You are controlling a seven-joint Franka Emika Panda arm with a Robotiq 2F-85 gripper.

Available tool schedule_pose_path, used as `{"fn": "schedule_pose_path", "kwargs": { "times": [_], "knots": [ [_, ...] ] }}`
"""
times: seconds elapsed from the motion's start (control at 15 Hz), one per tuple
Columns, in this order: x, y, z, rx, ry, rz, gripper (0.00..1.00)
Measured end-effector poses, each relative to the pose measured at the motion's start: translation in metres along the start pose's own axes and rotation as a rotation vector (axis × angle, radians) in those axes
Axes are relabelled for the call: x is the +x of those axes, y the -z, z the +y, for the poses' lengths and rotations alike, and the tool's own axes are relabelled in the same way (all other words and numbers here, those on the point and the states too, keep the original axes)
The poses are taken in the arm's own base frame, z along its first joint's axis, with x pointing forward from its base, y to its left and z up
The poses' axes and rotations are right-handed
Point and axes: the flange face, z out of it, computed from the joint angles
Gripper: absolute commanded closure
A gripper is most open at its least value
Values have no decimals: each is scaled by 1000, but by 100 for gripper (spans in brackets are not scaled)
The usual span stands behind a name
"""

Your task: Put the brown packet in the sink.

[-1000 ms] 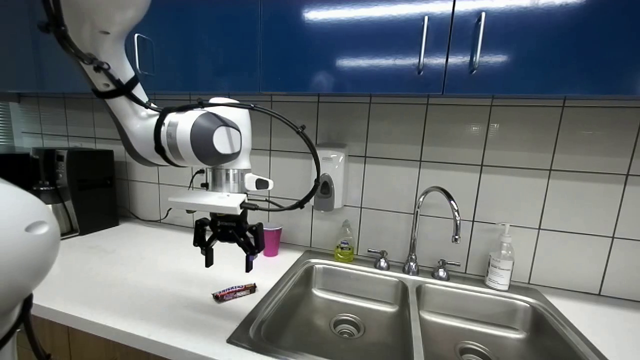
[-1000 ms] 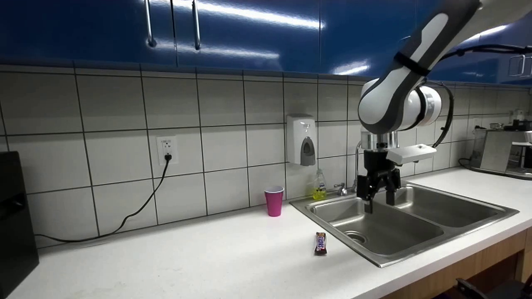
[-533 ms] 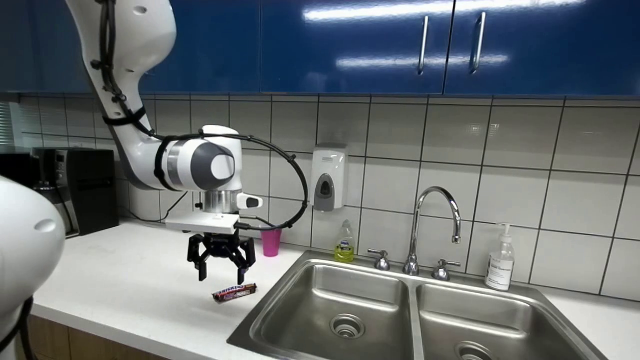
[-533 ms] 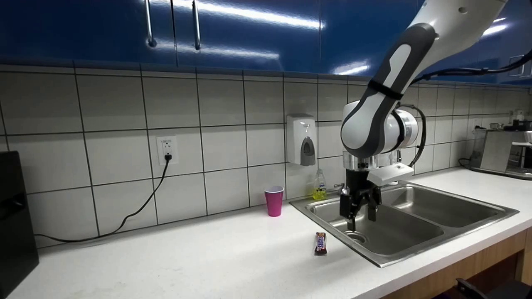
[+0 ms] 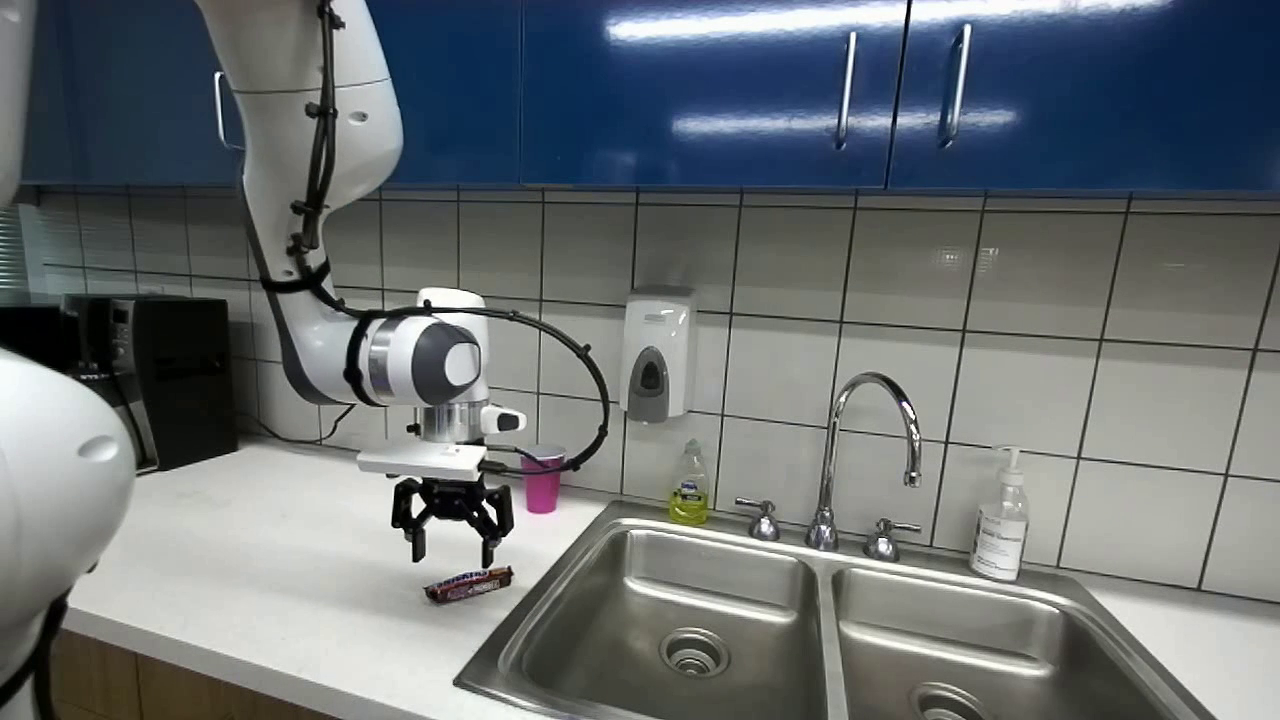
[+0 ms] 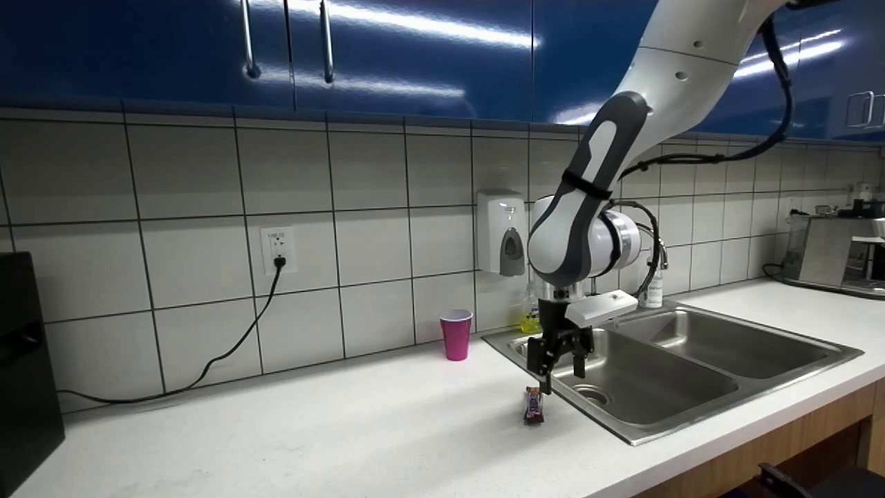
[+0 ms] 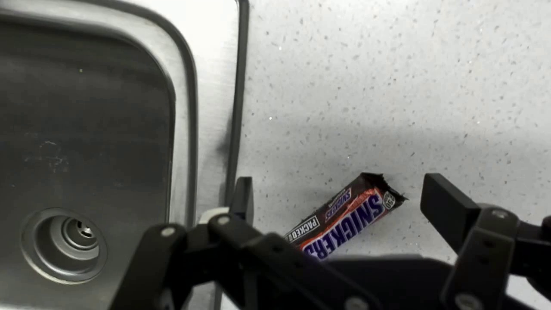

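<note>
The brown packet (image 5: 468,585), a dark brown candy bar wrapper, lies on the white counter just beside the sink in both exterior views (image 6: 534,408). The steel double-basin sink (image 5: 545,600) has its left basin nearest the packet. My gripper (image 5: 453,560) is open and empty, a little above the counter over the packet, fingers pointing down; it also shows in an exterior view (image 6: 562,382). In the wrist view the packet (image 7: 344,217) lies slanted between the open fingers (image 7: 336,185), apart from both. Its lower end is hidden behind the gripper. The sink rim (image 7: 215,86) is close to the left finger.
A pink cup (image 5: 542,490) stands behind the gripper near the wall. A dish soap bottle (image 5: 689,490), the chrome faucet (image 5: 826,470) and a pump bottle (image 5: 1000,525) stand along the sink's back edge. A black machine (image 5: 180,380) stands at the far left.
My gripper has come down and moved from over the sink side toward the packet, staying open. The packet, cup and other things have not moved.
</note>
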Motion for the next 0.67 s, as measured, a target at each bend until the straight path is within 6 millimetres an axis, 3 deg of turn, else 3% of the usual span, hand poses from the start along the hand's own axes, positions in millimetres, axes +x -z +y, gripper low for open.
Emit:
{"fn": "schedule_pose_path", "kwargs": {
  "times": [0.33,0.67],
  "knots": [
    [30,-18,-4,3,-6,-6,0],
    [47,-30,-9,4,-9,-9,0]
  ]
}}
